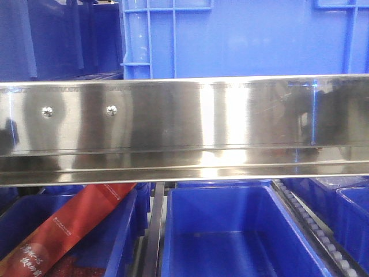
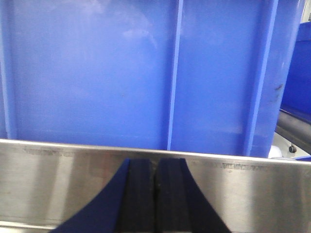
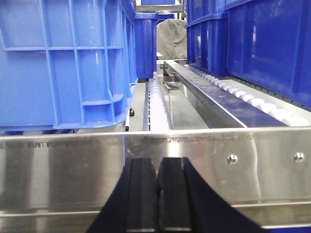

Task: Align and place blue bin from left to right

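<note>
Looking over rig, left to right:
Far left, front view: I see dark blue bins (image 1: 40, 37) on the upper level, in shadow.
Upper level, front view: blue bin (image 1: 242, 37) sits behind the steel rail (image 1: 184, 130), from middle to right edge; ribbed corner frame at its left.
Rail: I see two screws on its left part; it spans the whole front view.
Lower left, front view: red carton (image 1: 69, 228) lies tilted in a lower bin (image 1: 124, 242).
Lower middle: open bin (image 1: 230, 231), I see nothing in it.
Lower right: roller track (image 1: 314, 228) runs diagonally beside that bin.
Left gripper (image 2: 155, 194): black pads together, no gap that I can see, nothing between them; they point at the rail, just below the crate wall.
Left wrist view: blue bin's flat wall (image 2: 97, 77) fills the frame, vertical ribs at middle and right; its bottom edge is right behind the rail.
Right gripper (image 3: 158, 194): pads pressed together, holding nothing; aimed at the rail with two screws on its right.
Right wrist view, left: I see the blue bin's ribbed corner (image 3: 73, 63) behind the rail.
Right wrist view, middle: roller lane (image 3: 158, 104) running away, bare.
Right wrist view, right: more dark bins (image 3: 262, 43) on a second roller track (image 3: 252, 104).
</note>
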You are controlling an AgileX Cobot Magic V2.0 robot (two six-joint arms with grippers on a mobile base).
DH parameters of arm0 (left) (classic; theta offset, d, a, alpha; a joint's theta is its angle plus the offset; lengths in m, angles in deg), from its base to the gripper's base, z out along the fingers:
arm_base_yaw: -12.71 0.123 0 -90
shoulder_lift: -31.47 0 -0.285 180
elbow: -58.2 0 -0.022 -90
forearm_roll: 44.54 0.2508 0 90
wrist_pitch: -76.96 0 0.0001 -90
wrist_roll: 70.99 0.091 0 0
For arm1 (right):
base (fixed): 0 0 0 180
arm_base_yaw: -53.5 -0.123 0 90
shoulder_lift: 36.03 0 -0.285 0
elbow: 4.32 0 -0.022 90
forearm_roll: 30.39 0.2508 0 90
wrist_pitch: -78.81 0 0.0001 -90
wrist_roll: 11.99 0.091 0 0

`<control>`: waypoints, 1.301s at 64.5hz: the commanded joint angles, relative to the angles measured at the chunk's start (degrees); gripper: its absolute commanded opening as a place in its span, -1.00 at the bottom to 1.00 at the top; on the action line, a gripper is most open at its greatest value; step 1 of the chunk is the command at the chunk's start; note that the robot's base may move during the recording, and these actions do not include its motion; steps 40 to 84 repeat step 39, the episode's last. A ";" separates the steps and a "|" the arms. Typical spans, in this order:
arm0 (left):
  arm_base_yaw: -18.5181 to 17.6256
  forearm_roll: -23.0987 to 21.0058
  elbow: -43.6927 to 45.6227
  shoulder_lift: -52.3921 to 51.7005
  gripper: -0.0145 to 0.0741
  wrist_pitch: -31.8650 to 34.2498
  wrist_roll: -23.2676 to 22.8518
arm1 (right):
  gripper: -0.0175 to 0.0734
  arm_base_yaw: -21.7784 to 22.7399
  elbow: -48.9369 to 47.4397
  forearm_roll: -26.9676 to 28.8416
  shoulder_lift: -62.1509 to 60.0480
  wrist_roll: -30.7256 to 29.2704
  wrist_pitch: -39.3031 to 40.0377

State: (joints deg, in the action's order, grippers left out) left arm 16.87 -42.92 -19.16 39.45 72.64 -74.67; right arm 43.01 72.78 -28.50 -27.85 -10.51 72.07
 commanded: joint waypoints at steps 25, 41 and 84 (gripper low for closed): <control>0.11 -0.37 0.14 -0.19 -0.92 0.83 0.07 | -0.97 0.17 0.12 0.08 -0.40 -0.34 1.67; 0.11 -0.37 0.14 -0.19 -0.92 0.83 0.07 | -0.97 0.17 0.12 0.08 -0.40 -0.34 1.67; 0.11 -0.37 0.14 -0.19 -0.92 0.83 0.07 | -0.97 0.17 0.12 0.08 -0.40 -0.34 1.67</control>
